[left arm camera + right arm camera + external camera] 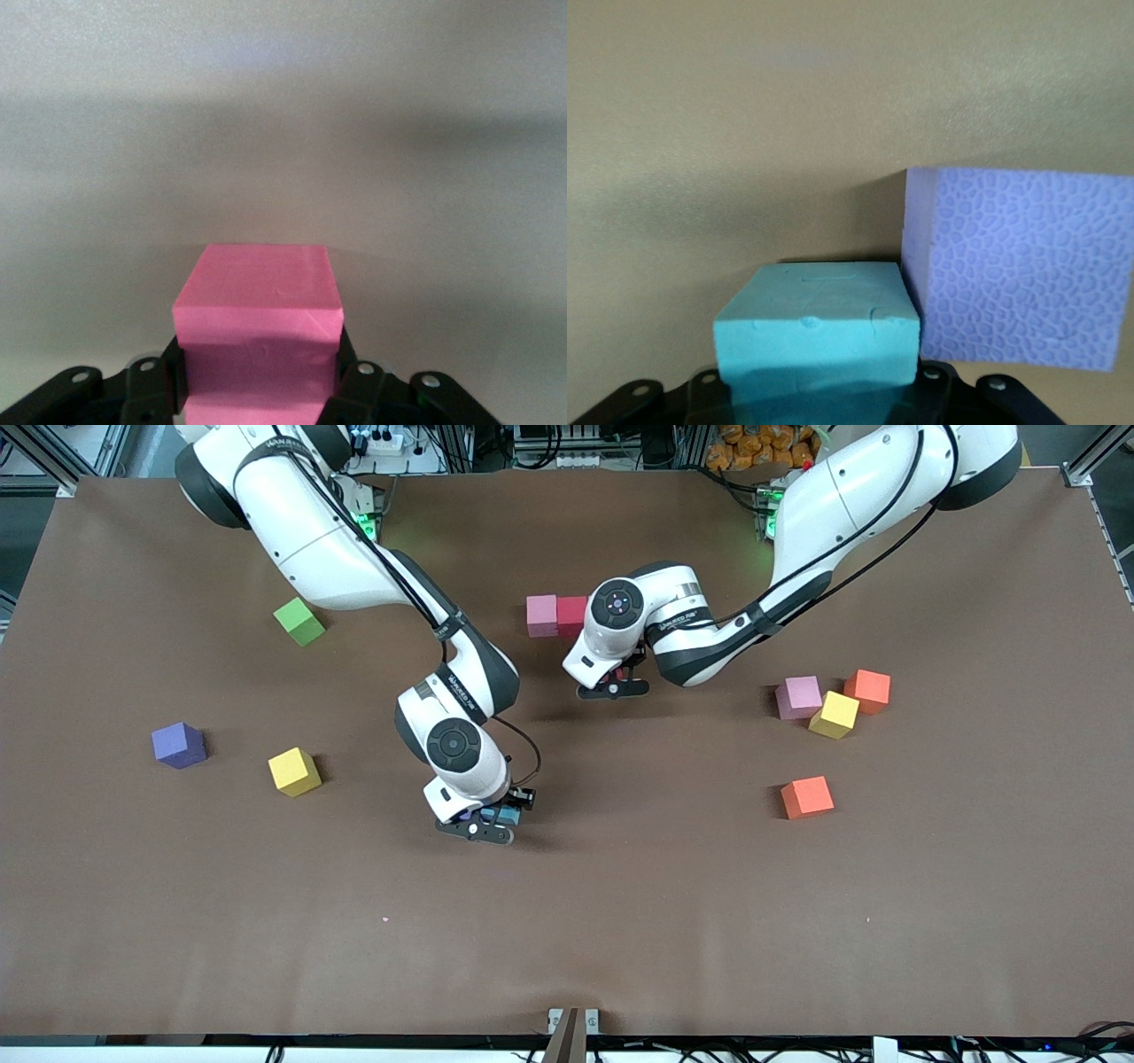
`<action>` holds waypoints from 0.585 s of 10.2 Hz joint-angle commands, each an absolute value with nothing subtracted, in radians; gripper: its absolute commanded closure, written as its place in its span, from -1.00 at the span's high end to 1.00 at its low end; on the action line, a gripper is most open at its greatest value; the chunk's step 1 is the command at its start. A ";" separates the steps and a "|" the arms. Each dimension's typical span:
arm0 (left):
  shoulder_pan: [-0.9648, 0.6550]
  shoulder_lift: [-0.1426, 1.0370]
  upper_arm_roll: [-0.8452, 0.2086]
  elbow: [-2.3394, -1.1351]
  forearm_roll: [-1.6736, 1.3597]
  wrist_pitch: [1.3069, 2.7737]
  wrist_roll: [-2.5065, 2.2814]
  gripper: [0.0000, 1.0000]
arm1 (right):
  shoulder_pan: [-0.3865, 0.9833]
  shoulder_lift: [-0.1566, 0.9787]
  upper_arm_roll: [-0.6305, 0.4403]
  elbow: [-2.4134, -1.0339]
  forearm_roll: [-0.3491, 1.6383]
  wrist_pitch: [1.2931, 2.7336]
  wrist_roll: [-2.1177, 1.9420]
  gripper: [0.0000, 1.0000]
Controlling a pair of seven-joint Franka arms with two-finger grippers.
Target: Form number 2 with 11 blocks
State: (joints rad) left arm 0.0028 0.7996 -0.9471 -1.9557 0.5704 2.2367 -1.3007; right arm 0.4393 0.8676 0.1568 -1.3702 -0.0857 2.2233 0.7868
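Right gripper (485, 822) clamping blue block (818, 323), left gripper (614, 685) clamping pink block (258, 332)

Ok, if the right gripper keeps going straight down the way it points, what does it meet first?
Probably the table. The right gripper points down, closed on a light blue block, so that block's underside would likely land first. A lavender block stands right beside it; how high the held block sits is unclear.

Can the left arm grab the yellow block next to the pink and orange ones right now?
Probably not yet. The left gripper is already shut on a pink cube, so its fingers are full. The yellow block lies close by with open table between them.
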 commanded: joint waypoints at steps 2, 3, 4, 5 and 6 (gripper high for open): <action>-0.011 0.787 -0.931 -1.962 0.600 2.252 -1.331 0.89 | 0.315 0.761 0.236 -1.379 -0.083 2.033 0.602 -1.00; -0.006 0.784 -0.931 -1.959 0.597 2.250 -1.333 1.00 | 0.275 0.724 0.261 -1.428 -0.083 2.025 0.545 -1.00; 0.001 0.776 -0.933 -1.956 0.595 2.246 -1.335 1.00 | 0.249 0.688 0.271 -1.477 -0.083 2.028 0.494 -1.00; 0.006 0.766 -0.940 -1.951 0.589 2.241 -1.338 1.00 | 0.236 0.648 0.273 -1.526 -0.083 2.029 0.448 -1.00; 0.012 0.747 -0.966 -1.947 0.583 2.234 -1.359 1.00 | 0.233 0.608 0.273 -1.578 -0.083 2.031 0.421 -1.00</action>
State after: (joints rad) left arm 0.0073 0.7976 -0.9420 -1.9409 0.5713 2.2377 -1.3105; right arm 0.2525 0.7021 0.2515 -1.4467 -0.0849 2.0157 0.4640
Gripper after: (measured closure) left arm 0.000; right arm 0.392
